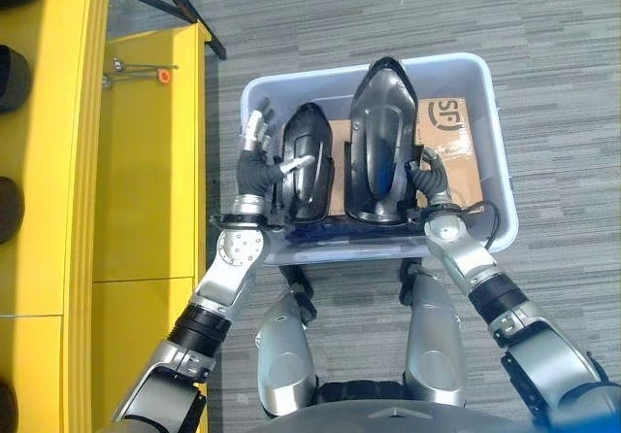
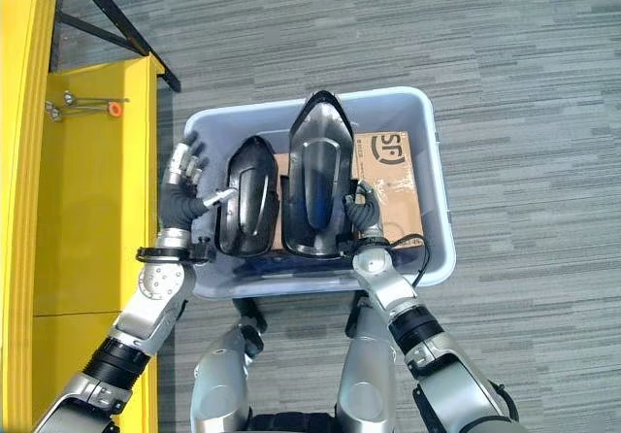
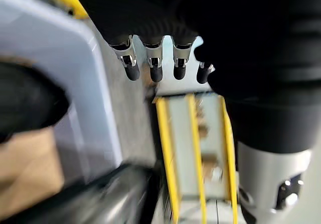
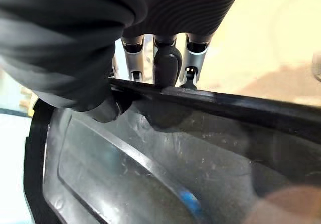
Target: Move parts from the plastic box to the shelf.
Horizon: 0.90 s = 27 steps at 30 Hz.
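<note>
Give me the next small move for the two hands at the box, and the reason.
Probably lift the larger black part straight up out of the plastic box. The right hand is pinched on its edge, and the part stands tilted with its tip above the rim. The left hand is open beside the smaller black part, thumb above it, not yet gripping.

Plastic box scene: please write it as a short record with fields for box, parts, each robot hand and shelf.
box: pale blue plastic box on grey carpet, cardboard inside
parts: two black shells, small part beside large part, both in the box
left robot hand: open, thumb above the small part
right robot hand: curled over the large part's edge
shelf: yellow shelf on the robot's left
</note>
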### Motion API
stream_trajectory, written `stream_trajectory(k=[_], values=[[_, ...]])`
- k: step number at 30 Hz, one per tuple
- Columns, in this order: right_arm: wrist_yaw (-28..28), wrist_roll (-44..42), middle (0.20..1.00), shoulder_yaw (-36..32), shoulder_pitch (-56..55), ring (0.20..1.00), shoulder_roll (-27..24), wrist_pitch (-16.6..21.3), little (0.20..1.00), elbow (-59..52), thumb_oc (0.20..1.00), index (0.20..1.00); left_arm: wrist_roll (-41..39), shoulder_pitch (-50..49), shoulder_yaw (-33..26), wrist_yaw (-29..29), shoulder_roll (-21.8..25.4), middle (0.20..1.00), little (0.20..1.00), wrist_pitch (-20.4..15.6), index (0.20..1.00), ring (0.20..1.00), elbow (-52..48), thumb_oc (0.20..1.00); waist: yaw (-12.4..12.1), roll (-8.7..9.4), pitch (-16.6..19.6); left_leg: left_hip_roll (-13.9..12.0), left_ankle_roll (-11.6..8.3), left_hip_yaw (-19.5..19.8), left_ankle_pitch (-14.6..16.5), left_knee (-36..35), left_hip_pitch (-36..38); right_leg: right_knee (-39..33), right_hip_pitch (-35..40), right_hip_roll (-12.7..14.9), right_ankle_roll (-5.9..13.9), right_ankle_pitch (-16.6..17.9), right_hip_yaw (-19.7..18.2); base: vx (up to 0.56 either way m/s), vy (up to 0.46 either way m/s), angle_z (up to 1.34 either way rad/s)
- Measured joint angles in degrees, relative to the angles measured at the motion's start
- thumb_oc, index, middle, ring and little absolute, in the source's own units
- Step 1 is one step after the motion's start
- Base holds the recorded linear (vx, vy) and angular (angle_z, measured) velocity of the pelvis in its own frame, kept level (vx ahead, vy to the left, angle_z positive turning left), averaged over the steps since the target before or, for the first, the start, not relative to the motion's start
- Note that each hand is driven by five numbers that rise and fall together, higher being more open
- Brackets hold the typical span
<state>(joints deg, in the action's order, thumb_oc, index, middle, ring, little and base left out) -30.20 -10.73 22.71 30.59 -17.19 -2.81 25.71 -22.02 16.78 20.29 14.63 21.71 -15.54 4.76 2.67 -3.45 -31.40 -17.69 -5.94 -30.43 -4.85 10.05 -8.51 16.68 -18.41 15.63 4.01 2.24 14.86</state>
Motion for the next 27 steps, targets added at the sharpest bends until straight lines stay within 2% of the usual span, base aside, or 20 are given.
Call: stream_trajectory(k=[3, 4, 5, 8, 9, 11, 15, 21, 27], values=[[-1.24, 4.5, 0.2, -1.19, 2.83, 0.2, -0.34, 0.09, 0.2, -0.28, 0.2, 0.2, -4.24, 0.08, 1.08, -2.95, -0.12, 1.0, 1.0, 3.22, 1.0, 1.0, 0.04, 1.0, 0.23, -0.22, 0.01, 0.06, 0.18, -0.28, 0.11, -0.03, 0.35, -0.11, 0.15, -0.04, -0.02, 0.24, -0.25, 0.05, 0.032, -0.03], [-1.59, 7.09, 0.2, -1.98, 3.78, 0.2, -1.38, 0.09, 0.2, -1.61, 0.2, 0.2, -4.95, 0.49, 2.41, -7.15, -0.13, 1.0, 1.0, 5.65, 1.0, 1.0, -0.03, 1.0, 0.18, -0.51, 0.03, 0.15, 0.17, -0.31, 0.11, -0.01, 1.03, -0.12, 0.89, 0.21, 0.04, 0.29, -0.24, 0.06, 0.042, -0.03], [-1.61, 7.86, 0.2, -2.09, 4.45, 0.2, -2.08, 0.12, 0.2, -2.45, 0.2, 0.2, -6.39, 0.45, 3.28, -9.06, -0.1, 1.0, 1.0, 6.6, 1.0, 1.0, -0.1, 1.0, 0.24, -0.56, 0.05, 0.24, 0.13, -0.46, 0.14, -0.02, 1.52, -0.36, 1.31, 0.37, 0.06, 0.28, -0.33, 0.06, 0.049, -0.01], [-1.6, 8.27, 0.2, -2.12, 7.58, 0.2, -4.04, 0.01, 0.2, -2.58, 0.2, 0.2, -12.21, 0.21, 5.99, -11.7, -0.16, 1.0, 1.0, 8.52, 1.0, 1.0, -0.48, 1.0, 0.92, -1.22, 0.44, 0.87, 0.27, -0.56, 0.33, -0.43, 2.19, -0.91, 2.07, 0.48, 0.29, 0.43, -0.41, 0.05, 0.038, 0.0], [-1.72, 9.18, 0.2, -2.55, 8.0, 0.2, -4.71, -0.1, 0.2, -4.22, 0.2, 0.2, -16.53, -0.34, 6.33, -12.77, -0.31, 1.0, 1.0, 9.68, 1.0, 1.0, -1.14, 1.0, 1.07, -1.73, 0.67, 1.15, 0.27, -0.74, 0.3, -1.09, 2.85, -1.47, 2.58, 0.48, 0.58, 0.65, -0.55, 0.03, 0.029, -0.03], [-1.68, 10.22, 0.2, -2.83, 7.98, 0.2, -5.18, -0.1, 0.2, -5.74, 0.2, 0.2, -18.72, -0.53, 6.33, -13.36, -0.49, 1.0, 1.0, 10.5, 1.0, 1.0, -1.13, 1.0, 1.06, -2.3, 1.01, 1.27, 0.25, -1.07, 0.3, -1.58, 3.71, -2.18, 3.4, 0.39, 0.78, 0.87, -0.62, 0.02, 0.028, -0.05], [-1.34, 14.73, 0.2, -2.9, 8.14, 0.2, -6.03, 0.16, 0.2, -7.52, 0.2, 0.2, -24.03, -1.54, 6.29, -15.56, -1.03, 1.0, 1.0, 10.75, 1.0, 1.0, -1.2, 1.0, 1.05, -4.22, 2.25, 1.79, 0.22, -1.66, 0.31, -2.11, 4.58, -3.38, 4.34, 0.48, 1.18, 1.43, -0.82, 0.03, 0.017, -0.04], [-0.4, 16.69, 0.2, -2.55, 7.7, 0.2, -6.07, 0.85, 0.2, -12.41, 0.2, 0.2, -24.94, -2.67, 6.14, -15.46, -1.06, 1.0, 1.0, 9.93, 1.0, 1.0, -1.35, 1.0, 1.0, -4.11, 2.64, 1.99, 0.22, -1.85, 0.31, -2.82, 5.72, -3.78, 5.37, 0.44, 1.28, 1.42, -0.79, 0.01, 0.002, -0.01], [0.38, 18.39, 0.2, 0.17, 3.88, 0.2, -5.92, 1.47, 0.2, -13.3, 0.2, 0.2, -26.79, -4.03, 2.59, -12.64, -2.2, 1.0, 1.0, 5.97, 1.0, 1.0, -5.81, 1.0, 0.55, -2.99, 4.4, 1.93, 0.24, -1.73, 0.32, -2.92, 6.14, -3.65, 5.85, 0.55, 1.39, 1.17, -0.65, 0.0, -0.004, 0.01]])
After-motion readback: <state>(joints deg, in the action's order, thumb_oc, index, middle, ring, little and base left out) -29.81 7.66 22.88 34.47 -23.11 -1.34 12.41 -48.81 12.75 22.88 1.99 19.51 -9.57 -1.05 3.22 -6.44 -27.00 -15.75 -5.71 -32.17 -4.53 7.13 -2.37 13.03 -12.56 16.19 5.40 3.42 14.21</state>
